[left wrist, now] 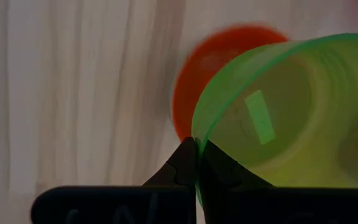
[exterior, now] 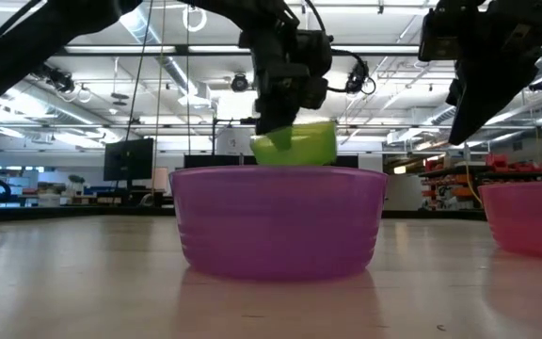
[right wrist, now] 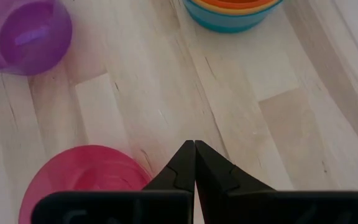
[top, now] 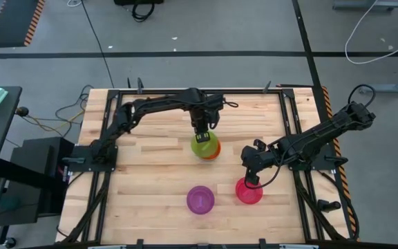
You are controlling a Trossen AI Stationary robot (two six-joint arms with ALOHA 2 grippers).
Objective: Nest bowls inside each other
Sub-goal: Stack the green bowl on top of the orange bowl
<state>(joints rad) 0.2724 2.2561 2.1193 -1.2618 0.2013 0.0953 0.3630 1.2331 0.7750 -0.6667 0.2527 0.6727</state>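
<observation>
A green bowl (top: 201, 144) hangs tilted under my left gripper (top: 200, 134), which is shut on it, right over a stack at the table's middle. The stack has an orange bowl (left wrist: 194, 81) innermost, in a yellow one and a blue one (right wrist: 229, 22) outermost. A purple bowl (top: 200, 199) stands upright near the front edge, and a pink-red bowl (top: 249, 192) stands to its right. My right gripper (right wrist: 195, 146) is shut and hangs above the table beside the pink-red bowl's far rim, touching nothing. My left gripper pinches the green bowl's rim (left wrist: 196, 127), one finger inside the bowl and one outside. The fingers come steeply from above, pointing down. The bowl hangs tilted below them (exterior: 294, 143), clear of the table, over the orange bowl; whether it touches that bowl I cannot tell.
Bare wooden tabletop (top: 150, 173) lies to the left of the bowls and between them. A metal frame (top: 292, 117) runs round the table's edges. In the low view the purple bowl (exterior: 280, 221) hides the stack's base.
</observation>
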